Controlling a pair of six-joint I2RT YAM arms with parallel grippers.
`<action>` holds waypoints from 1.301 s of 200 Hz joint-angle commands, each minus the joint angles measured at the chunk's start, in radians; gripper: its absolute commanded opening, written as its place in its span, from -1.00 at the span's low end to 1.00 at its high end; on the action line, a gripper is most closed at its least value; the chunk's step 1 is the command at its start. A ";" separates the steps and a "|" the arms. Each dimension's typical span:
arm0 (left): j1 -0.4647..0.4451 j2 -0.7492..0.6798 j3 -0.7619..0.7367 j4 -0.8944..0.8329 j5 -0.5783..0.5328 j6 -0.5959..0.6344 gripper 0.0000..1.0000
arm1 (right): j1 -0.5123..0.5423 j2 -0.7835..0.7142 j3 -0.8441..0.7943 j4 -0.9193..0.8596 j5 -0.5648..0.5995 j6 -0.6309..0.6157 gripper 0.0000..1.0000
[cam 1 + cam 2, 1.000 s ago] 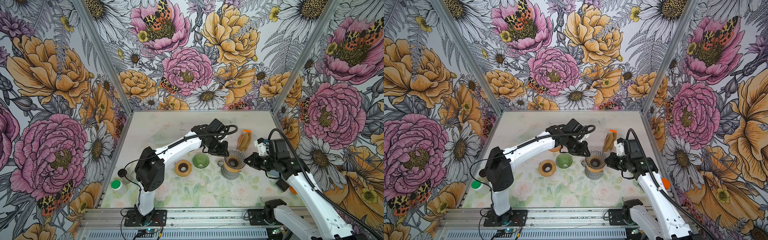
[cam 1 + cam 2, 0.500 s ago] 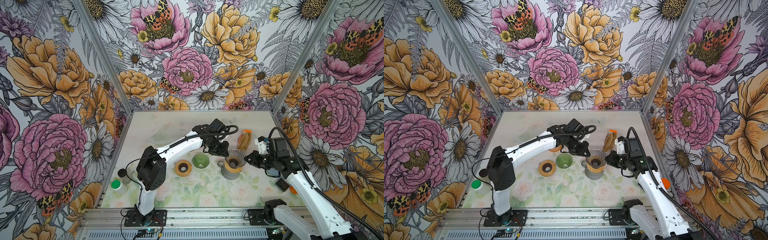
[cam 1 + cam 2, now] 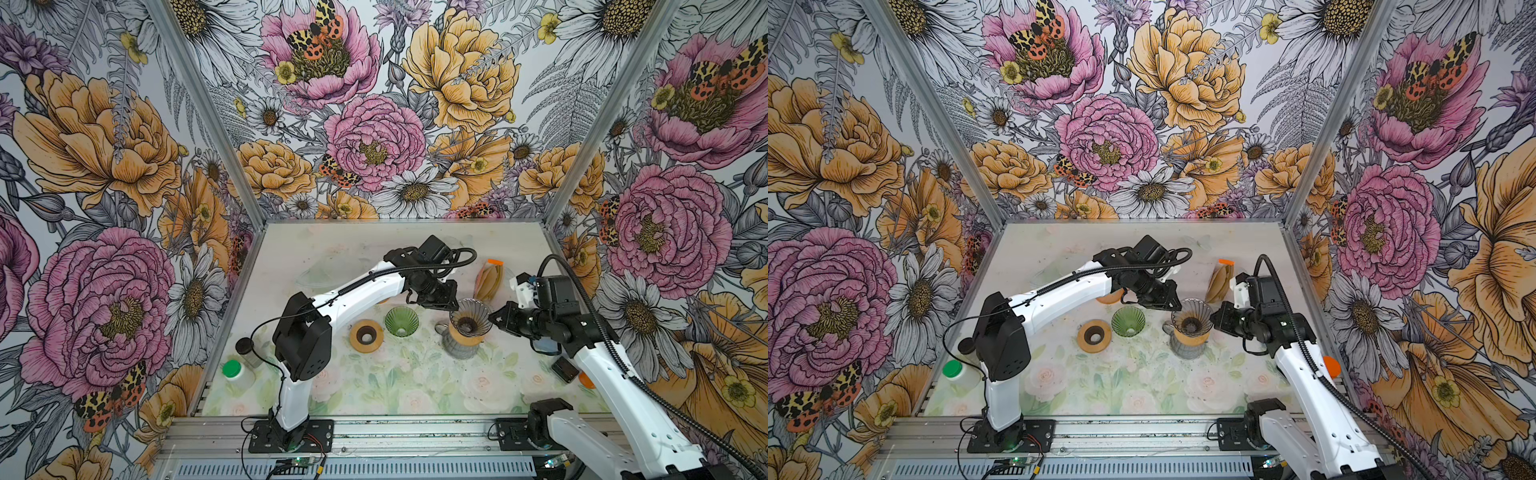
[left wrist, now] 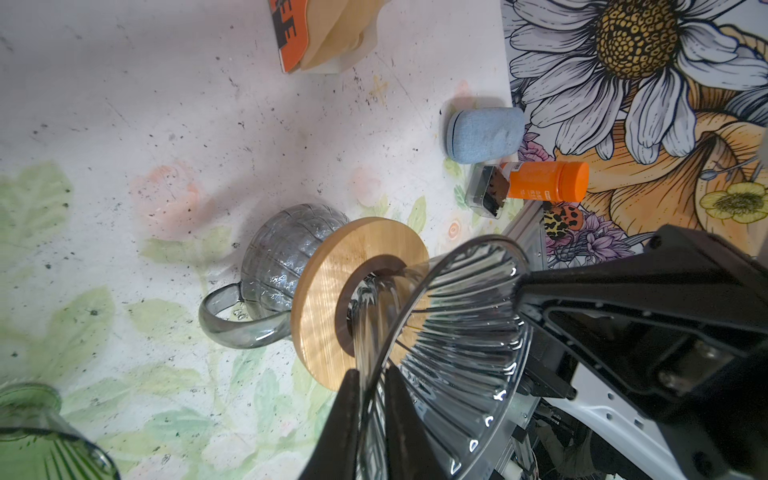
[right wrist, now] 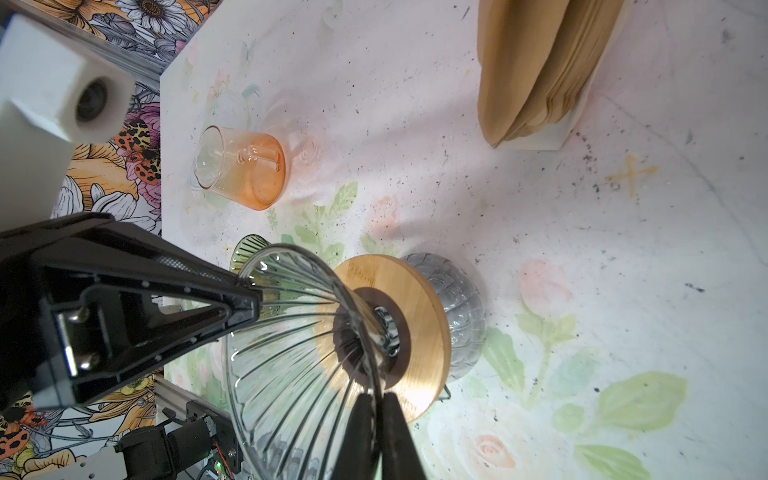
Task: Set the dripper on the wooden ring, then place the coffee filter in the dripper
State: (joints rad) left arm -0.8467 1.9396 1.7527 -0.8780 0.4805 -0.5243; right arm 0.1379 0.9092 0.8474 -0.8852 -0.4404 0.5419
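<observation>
1. Standing on edge at the far right of the surface point(image 3: 332, 245), the filters point(image 3: 488, 282) point(image 3: 1220, 284) form a brown stack in a white holder point(image 5: 557, 137), apart from both tools.
2. Just nearer than the stack is the dripper point(image 3: 469, 318) point(image 3: 1191, 318), clear ribbed glass. Its neck sits in the hole of a wooden ring point(image 4: 328, 282) point(image 5: 424, 311) that tops a grey glass carafe point(image 4: 278, 257) point(image 5: 461, 299).
3. The left tool point(image 3: 451, 305) point(image 4: 370, 374) reaches in from the far left. Its jaws are almost together, pinching the dripper's rim, with the glass wall point(image 4: 449, 332) between the two fingers.
4. The right tool point(image 3: 492, 321) point(image 5: 376, 397) comes in from the right. Its jaws are likewise nearly closed on the opposite side of the rim, with the glass point(image 5: 299, 332) caught between them.
5. A green dripper point(image 3: 401, 321) point(image 3: 1128, 321) stands just left of the carafe, and a loose ring point(image 3: 365, 336) point(image 3: 1094, 336) lies just left of that.
6. An orange glass point(image 5: 245, 170) stands upright farther back, partly under the left arm in both top views.
7. At the near left edge, a green-capped bottle point(image 3: 232, 369) stands just beside a dark-capped jar point(image 3: 245, 347).
8. Along the right edge are a blue pouch point(image 4: 484, 133), a black box point(image 4: 486, 191) point(image 3: 564, 368) and, just beside the box, an orange bottle point(image 4: 544, 180).
</observation>
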 commanded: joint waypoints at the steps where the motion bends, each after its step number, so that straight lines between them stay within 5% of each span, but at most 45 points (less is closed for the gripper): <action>1: 0.007 0.008 0.022 0.016 -0.014 -0.006 -0.70 | -0.006 0.004 -0.002 -0.034 0.036 -0.004 -0.82; 169: 0.012 -0.011 0.036 0.011 -0.013 -0.006 -0.51 | -0.008 0.004 0.079 -0.032 0.025 -0.011 -0.64; 260: 0.026 -0.194 0.010 0.017 -0.185 0.060 0.09 | -0.069 0.125 0.287 -0.032 0.152 -0.095 -0.51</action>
State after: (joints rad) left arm -0.8242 1.8553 1.7702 -0.8783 0.3843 -0.5087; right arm 0.0872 0.9787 1.0664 -0.9260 -0.3672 0.5030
